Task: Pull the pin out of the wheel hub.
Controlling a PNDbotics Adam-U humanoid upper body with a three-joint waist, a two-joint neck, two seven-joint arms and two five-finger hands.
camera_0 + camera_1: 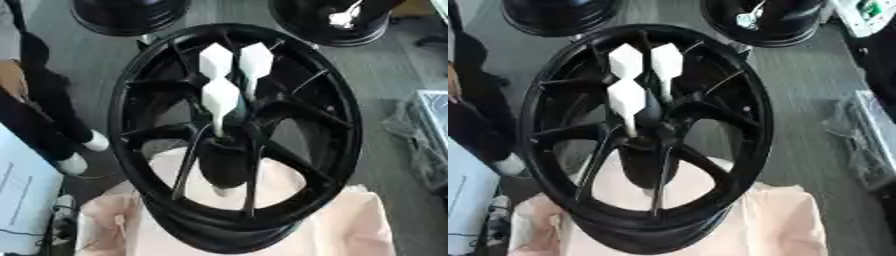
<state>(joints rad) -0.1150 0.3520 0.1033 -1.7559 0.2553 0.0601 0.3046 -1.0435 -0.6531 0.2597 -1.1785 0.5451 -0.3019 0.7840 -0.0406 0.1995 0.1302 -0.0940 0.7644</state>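
A black spoked wheel (332, 125) fills the middle of both views, resting on a pale pink cloth (350, 225). Its hub (226, 150) sits at the centre. Three white pins with cube-shaped heads stand up out of the hub area: one (215, 61) at upper left, one (256, 61) at upper right and one (220, 96) lower in front, its thin shaft running down into the hub. Neither of my hands shows in either view.
Two more black wheels lie at the back, one (131, 15) on the left and one (328, 22) on the right with a white piece on it. A person's dark legs and white shoes (83, 150) stand at the left. A wrapped object (429, 130) lies at the right.
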